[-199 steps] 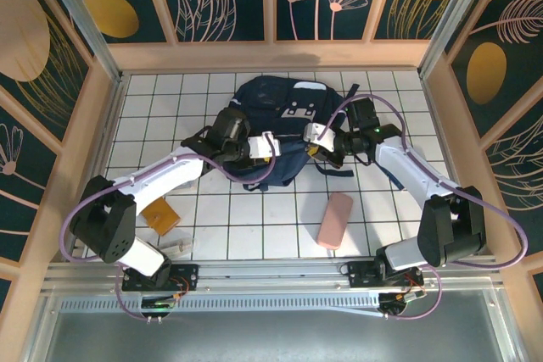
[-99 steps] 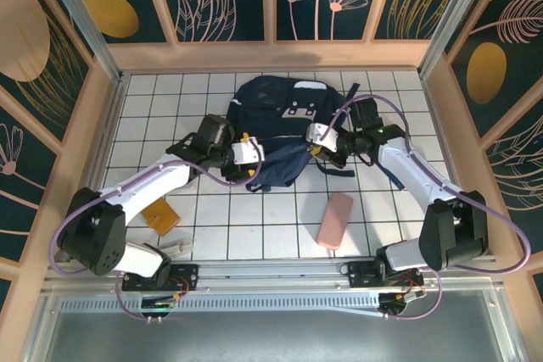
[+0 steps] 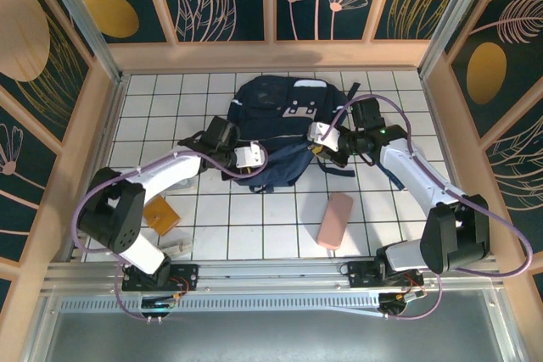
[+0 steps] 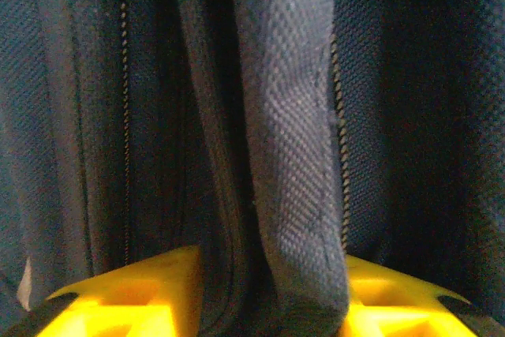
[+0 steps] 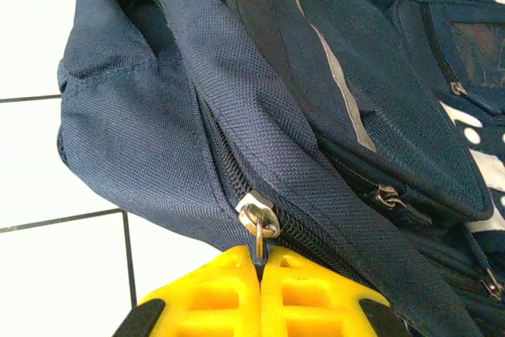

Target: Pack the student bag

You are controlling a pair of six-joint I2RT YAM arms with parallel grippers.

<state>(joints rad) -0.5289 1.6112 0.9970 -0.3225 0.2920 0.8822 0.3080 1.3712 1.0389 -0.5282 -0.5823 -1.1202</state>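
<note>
Claws: left claw (image 3: 253, 161) at the 7 o'clock edge of the student bag (image 3: 276, 116), right claw (image 3: 314, 146) at its 4 o'clock edge.
Bag position: flat on the white tiled table (image 3: 153, 116), toward 12 o'clock from the arm bases.
Around: pink oblong case (image 3: 335, 219) at 5 o'clock from the bag, well apart; orange-brown flat piece (image 3: 159, 214) at 8 o'clock; small pale item (image 3: 180, 245) just below it.
In the way: black strap (image 3: 339, 169) trails under the right claw.
Left grip: yellow fingers (image 4: 126, 297) stand apart with a raised fold of bag fabric between them.
Right grip: yellow fingers (image 5: 316, 301) pressed together, pinching the metal zipper pull (image 5: 256, 219).
Materials: coarse woven navy fabric, toothed zipper tracks, a thin pale stripe (image 5: 335, 84) along one panel.
</note>
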